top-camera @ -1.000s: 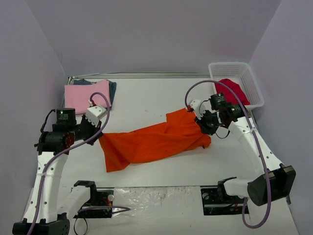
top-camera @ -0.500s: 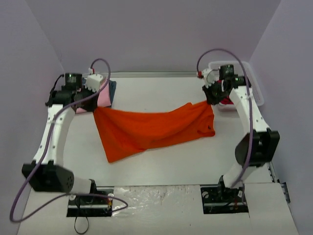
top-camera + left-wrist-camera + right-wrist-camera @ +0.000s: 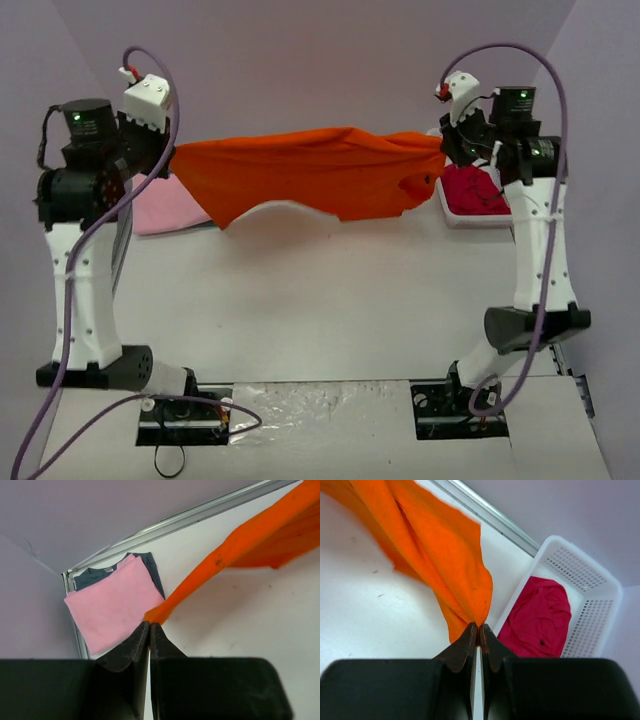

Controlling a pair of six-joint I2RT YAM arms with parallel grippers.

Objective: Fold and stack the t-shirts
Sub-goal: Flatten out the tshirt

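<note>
An orange t-shirt (image 3: 310, 170) hangs stretched in the air between both raised arms. My left gripper (image 3: 172, 158) is shut on its left end, and the wrist view shows the orange cloth (image 3: 235, 545) running from the closed tips (image 3: 149, 625). My right gripper (image 3: 441, 150) is shut on the right end, with the orange folds (image 3: 440, 550) pinched at its tips (image 3: 478, 626). A folded pink t-shirt (image 3: 112, 605) lies on a dark blue-grey t-shirt (image 3: 150, 565) at the back left corner. A crimson t-shirt (image 3: 540, 615) lies in the white basket (image 3: 590, 585).
The white lattice basket (image 3: 452, 215) stands at the back right by the wall. A metal rail (image 3: 200, 512) edges the table's far side. Purple walls enclose the table on three sides. Cables loop above both arms.
Both arms have risen high and lifted the orange t-shirt off the table. It now hangs taut between them, where a second ago it lay crumpled on the surface.
</note>
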